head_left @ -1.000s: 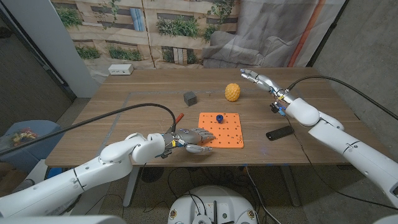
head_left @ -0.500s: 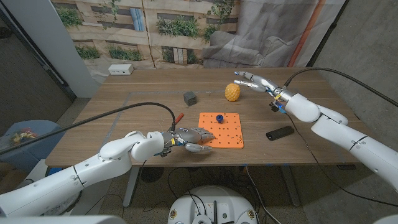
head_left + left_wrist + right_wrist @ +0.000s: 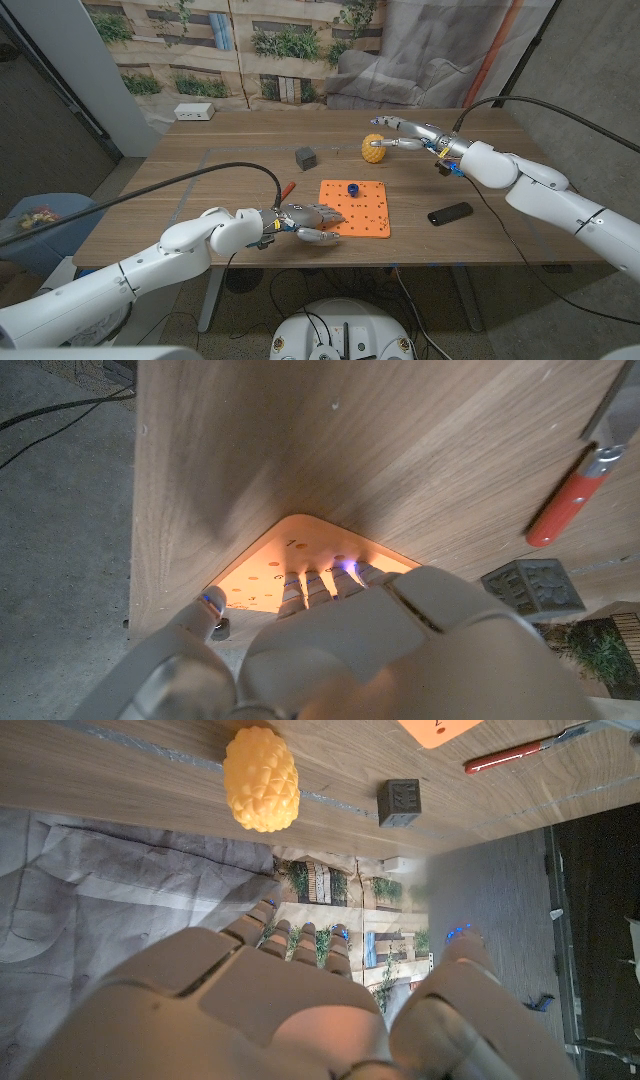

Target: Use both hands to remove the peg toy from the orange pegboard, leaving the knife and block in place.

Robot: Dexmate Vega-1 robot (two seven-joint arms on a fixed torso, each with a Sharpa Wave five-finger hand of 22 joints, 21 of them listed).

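The orange pegboard (image 3: 362, 212) lies near the table's front edge, with a small blue peg toy (image 3: 353, 189) standing at its far side. My left hand (image 3: 305, 222) presses its fingers on the board's near left corner (image 3: 285, 556), thumb beside the front edge. The red-handled knife (image 3: 288, 188) lies just left of the board and also shows in the left wrist view (image 3: 570, 510). The grey block (image 3: 305, 157) sits behind it. My right hand (image 3: 405, 135) hovers with fingers spread and nothing in it, just right of a yellow pineapple toy (image 3: 373, 148).
A black phone (image 3: 449, 213) lies right of the pegboard. A white power strip (image 3: 194, 112) sits at the far left of the table. In the right wrist view the pineapple toy (image 3: 262, 778), block (image 3: 400, 802) and knife (image 3: 505, 760) lie beyond my right hand (image 3: 290, 990).
My right hand has swung left and lower, coming close beside the pineapple toy. My left hand has stayed on the pegboard corner.
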